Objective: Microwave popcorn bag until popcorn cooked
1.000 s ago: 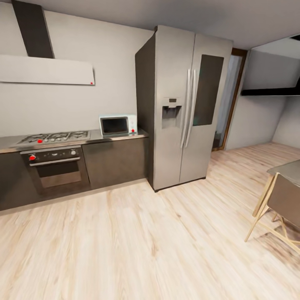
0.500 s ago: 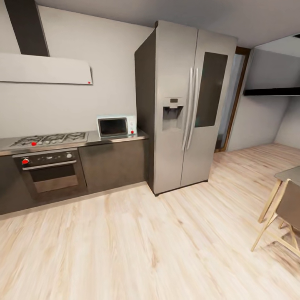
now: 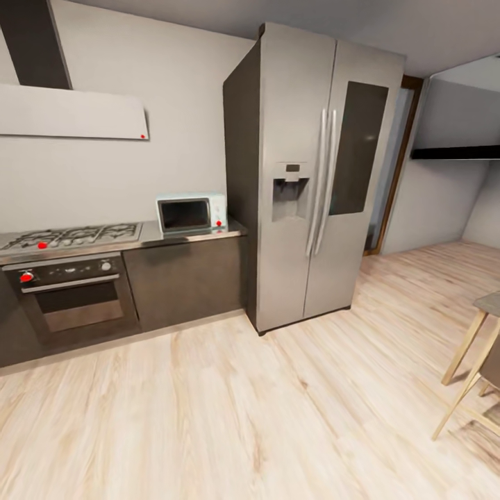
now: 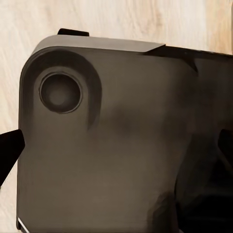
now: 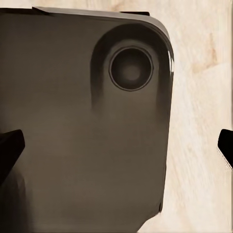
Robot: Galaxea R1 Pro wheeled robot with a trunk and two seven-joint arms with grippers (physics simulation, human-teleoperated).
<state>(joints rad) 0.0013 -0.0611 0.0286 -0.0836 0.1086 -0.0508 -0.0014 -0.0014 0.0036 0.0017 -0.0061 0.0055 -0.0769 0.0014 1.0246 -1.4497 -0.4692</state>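
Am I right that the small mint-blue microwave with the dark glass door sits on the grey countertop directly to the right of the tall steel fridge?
Not quite: the mint-blue microwave sits on the grey countertop to the left of the tall steel fridge, between it and the gas hob, as the head view shows.

A large dark grey-brown panel [image 5: 82,126] with rounded corners takes up most of the right wrist view, a part of the robot's own body. Set into it is a round recessed disc [image 5: 131,68] with a raised ring around it. Beyond the panel's edge lies pale wooden floor [image 5: 199,121] with visible grain. Two black fingertips [image 5: 8,148] of the right gripper [image 5: 116,148] poke in from opposite edges, well apart.
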